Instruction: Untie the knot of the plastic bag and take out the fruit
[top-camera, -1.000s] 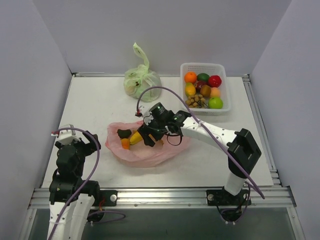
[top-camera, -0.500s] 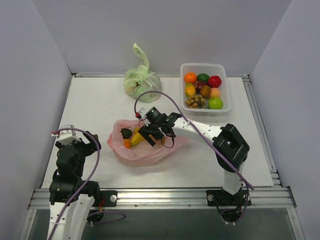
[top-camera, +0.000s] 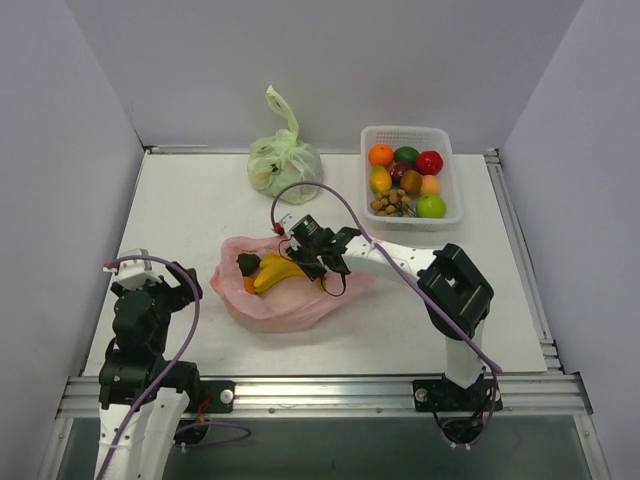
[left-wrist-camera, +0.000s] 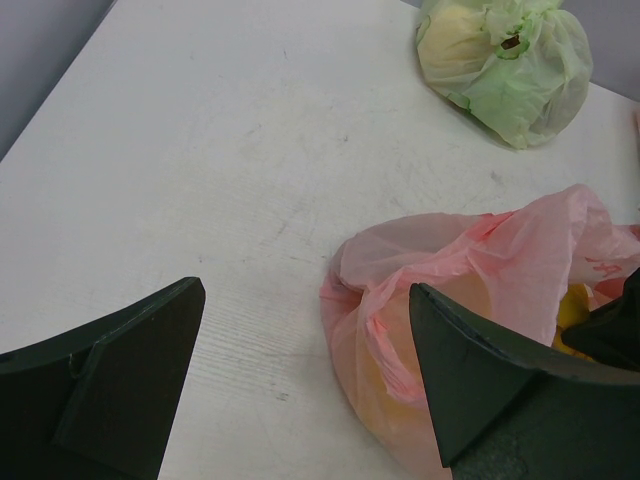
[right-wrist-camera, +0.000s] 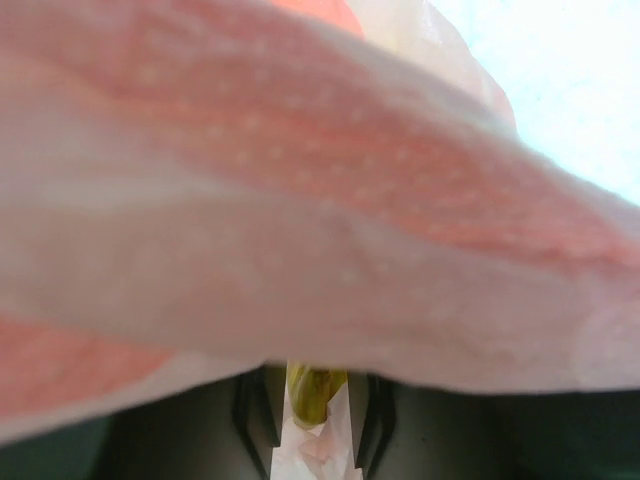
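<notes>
Top external view: against half a second ago, the yellow banana bunch (top-camera: 272, 272) shows as a fuller curve, lying more open to the camera. The right gripper (top-camera: 308, 262) has shifted slightly toward the upper right of the bag mouth. The right arm's elbow has moved a little left. The left arm is unchanged at lower left.

Thin translucent pink plastic bag (top-camera: 290, 305): one, slumped on the white surface (top-camera: 190, 210), just left of frame centre, mouth gaping upward.

Fruit seen inside it: three. These are the banana bunch, a dark piece (top-camera: 247, 263) at its left end, and an orange sliver below that.

Pale green tied plastic bag (top-camera: 285, 165): one, upper centre, well apart from the pink one.

White mesh basket (top-camera: 452, 185): one, upper right. It holds roughly nine pieces, packed too close for a firm count.

Right wrist view: pink plastic fills nearly all of it. At bottom centre the dark fingers (right-wrist-camera: 255, 410) are clamped on a yellow-green bit of the banana, with a scrap of film caught in.

Left wrist view: left gripper (left-wrist-camera: 307, 295) is spread wide and holds nothing, hovering over bare surface just left of the pink bag.
</notes>
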